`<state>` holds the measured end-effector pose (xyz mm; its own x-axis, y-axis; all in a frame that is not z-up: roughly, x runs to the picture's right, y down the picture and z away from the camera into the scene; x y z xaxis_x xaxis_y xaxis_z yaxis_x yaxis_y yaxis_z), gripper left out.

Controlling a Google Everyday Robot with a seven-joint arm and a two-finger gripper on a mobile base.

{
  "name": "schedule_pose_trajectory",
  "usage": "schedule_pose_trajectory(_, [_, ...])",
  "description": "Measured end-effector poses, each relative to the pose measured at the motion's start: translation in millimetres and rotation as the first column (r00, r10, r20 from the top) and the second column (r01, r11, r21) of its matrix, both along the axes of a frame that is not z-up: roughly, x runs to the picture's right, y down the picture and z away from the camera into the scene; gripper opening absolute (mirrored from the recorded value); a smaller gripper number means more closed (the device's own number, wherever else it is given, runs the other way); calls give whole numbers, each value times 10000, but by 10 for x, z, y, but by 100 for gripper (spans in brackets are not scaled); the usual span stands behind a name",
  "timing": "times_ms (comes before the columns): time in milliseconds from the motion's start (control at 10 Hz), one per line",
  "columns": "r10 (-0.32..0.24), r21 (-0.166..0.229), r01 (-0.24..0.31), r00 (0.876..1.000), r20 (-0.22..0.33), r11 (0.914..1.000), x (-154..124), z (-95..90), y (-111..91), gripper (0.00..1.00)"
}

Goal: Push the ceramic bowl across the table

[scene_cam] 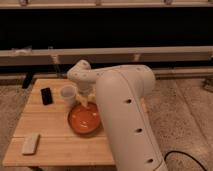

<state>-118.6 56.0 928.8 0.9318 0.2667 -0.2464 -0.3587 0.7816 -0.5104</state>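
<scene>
Tabletop (55, 142): light wooden planks, filling the lower left of the frame, its right part lying hidden behind the robot arm

Ceramic bowl (84, 120): glossy orange-red, wide and shallow, sitting at lower centre on the tabletop, its right edge disappearing behind the arm

Gripper (85, 103): hanging down from the white wrist at centre frame, its tip reaching to the upper rim of the ceramic bowl; whether it is touching the rim I cannot tell, and whether the jaws are standing apart or together I cannot tell either

Robot arm (125, 115): bulky white casing, rising from the lower right and bending toward the centre, covering the right side of the tabletop

White cup (68, 93): standing just left of the gripper, above and left of the ceramic bowl

Black rectangular object (46, 95): lying left of the white cup, toward the upper left of the tabletop

Pale flat rectangular object (31, 143): lying near the lower left corner of the tabletop, well apart from the ceramic bowl
</scene>
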Motion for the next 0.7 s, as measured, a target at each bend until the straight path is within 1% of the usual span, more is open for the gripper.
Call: schedule_pose_trajectory(700, [-174,13,174,9996,201,9998,-77,18,-50,65])
